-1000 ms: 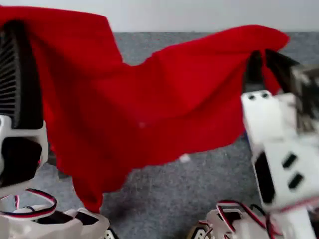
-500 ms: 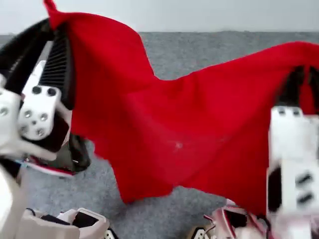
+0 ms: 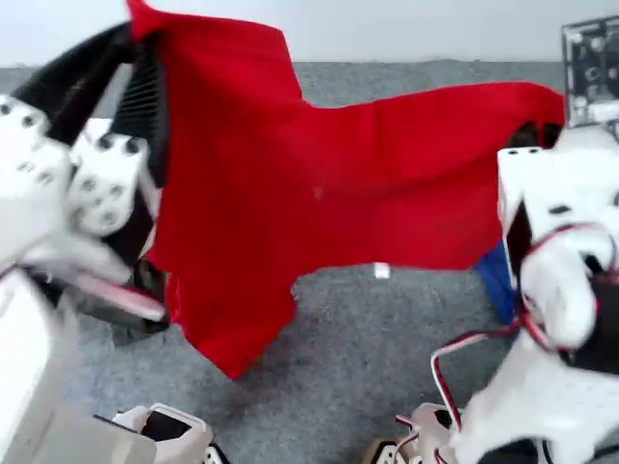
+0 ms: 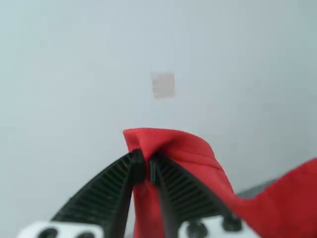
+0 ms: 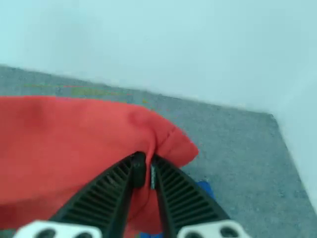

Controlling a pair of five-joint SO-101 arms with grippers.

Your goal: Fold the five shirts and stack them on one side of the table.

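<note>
At the left side of the grey surface (image 3: 387,367), the left arm stands raised. Its left claw (image 3: 135,34) is closed tight on a bunched corner of the red shirt (image 3: 319,193). In the left wrist view the two black ribbed fingers (image 4: 111,186) meet at their tips with a fold of red cloth (image 4: 173,148) pinched between them, and the left claw (image 4: 143,161) points at a pale wall. A small pale square (image 4: 162,84) sits on that wall above the cloth.

From there the shirt hangs in the air as a wide sheet across the middle of the surface, hiding part of the far edge. Its longest flap droops toward the near-left part of the surface. A small white patch (image 3: 381,272) shows just under the shirt's lower hem; I cannot tell whether it lies on the surface.

At the right side, the right claw (image 5: 143,166) is likewise clamped shut on the shirt's other corner (image 5: 64,139), held above the surface (image 5: 233,139). A blue cloth (image 3: 498,280) lies on the surface near the right edge, partly behind the right arm.
</note>
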